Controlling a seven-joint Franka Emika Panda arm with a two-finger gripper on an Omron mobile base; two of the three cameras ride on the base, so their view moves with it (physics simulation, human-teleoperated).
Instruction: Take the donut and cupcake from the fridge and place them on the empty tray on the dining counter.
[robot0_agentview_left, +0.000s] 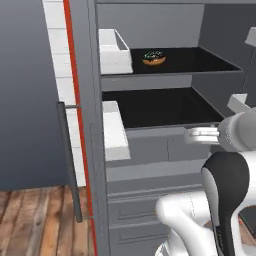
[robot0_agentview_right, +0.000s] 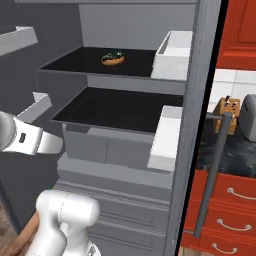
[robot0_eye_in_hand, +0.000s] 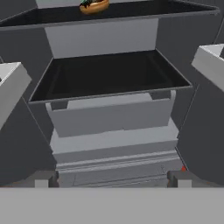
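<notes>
The fridge (robot0_agentview_left: 145, 167) stands open, showing two black shelves. On the upper shelf lies the donut (robot0_agentview_left: 154, 58) with dark icing and green sprinkles, also seen from the other side (robot0_agentview_right: 113, 58) and at the top edge of the hand view (robot0_eye_in_hand: 94, 5). My gripper (robot0_eye_in_hand: 113, 179) is open, its two tips spread wide and nothing between them. It hovers in front of the grey drawer front (robot0_eye_in_hand: 109, 118) below the lower shelf, well under the donut. The white hand (robot0_agentview_left: 195, 134) points into the fridge. The cupcake, the tray and the dining counter are out of view.
White door bins (robot0_agentview_left: 114, 50) (robot0_agentview_right: 172, 55) hang on both open doors beside the shelves. Long bar handles (robot0_agentview_left: 70, 160) (robot0_agentview_right: 215, 167) run down the door edges. Right of the fridge, a dark countertop over red drawers carries a knife block (robot0_agentview_right: 227, 109) and a toaster (robot0_agentview_right: 248, 122).
</notes>
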